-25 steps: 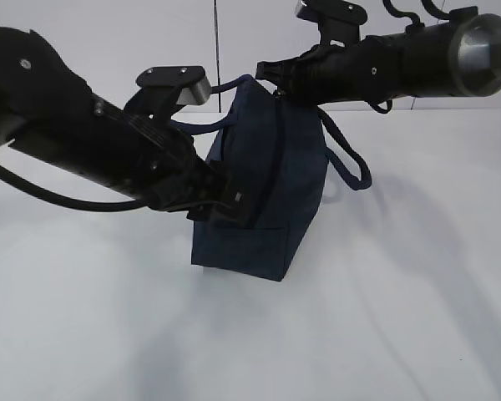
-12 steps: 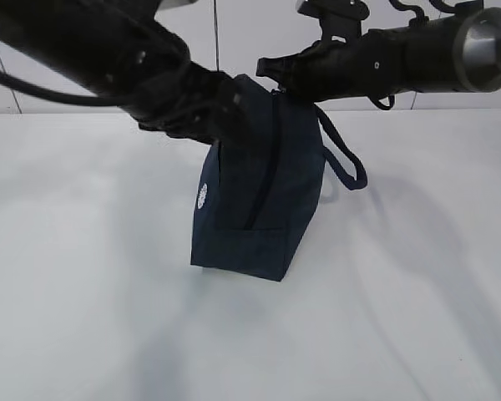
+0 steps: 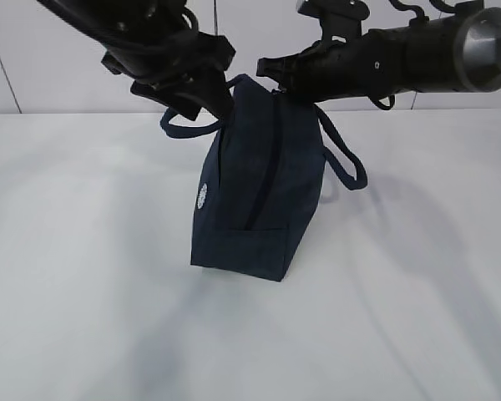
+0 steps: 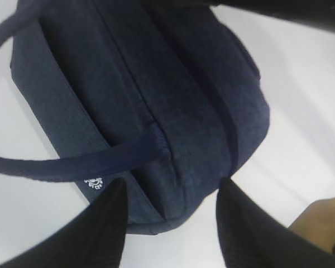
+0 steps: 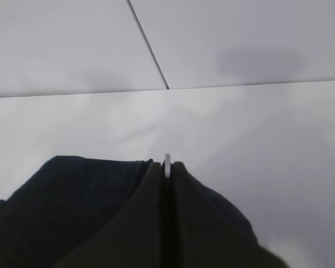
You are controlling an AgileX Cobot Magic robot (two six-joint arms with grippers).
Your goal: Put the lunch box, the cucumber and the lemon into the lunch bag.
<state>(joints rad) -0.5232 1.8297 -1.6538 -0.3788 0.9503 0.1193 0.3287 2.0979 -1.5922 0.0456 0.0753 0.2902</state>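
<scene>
While the lunch bag (image 3: 259, 184) stands upright on the white tabletop (image 3: 83, 292), I note right gripper (image 3: 271, 71) jaws pinching the fabric rim at its top, left gripper (image 4: 167, 223) jaws spread, just above the bag's end, holding nothing.

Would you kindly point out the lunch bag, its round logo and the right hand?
lunch bag (image 3: 263, 192): exterior view, front fabric panel.
logo (image 3: 203, 197): exterior view, white round patch.
right hand (image 5: 167, 167): right wrist view, pinched fingertips.

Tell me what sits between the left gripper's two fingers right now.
In the left wrist view, the left gripper stands open above the lunch bag; only the bag's end and bare white table show between its fingers, nothing gripped.
</scene>
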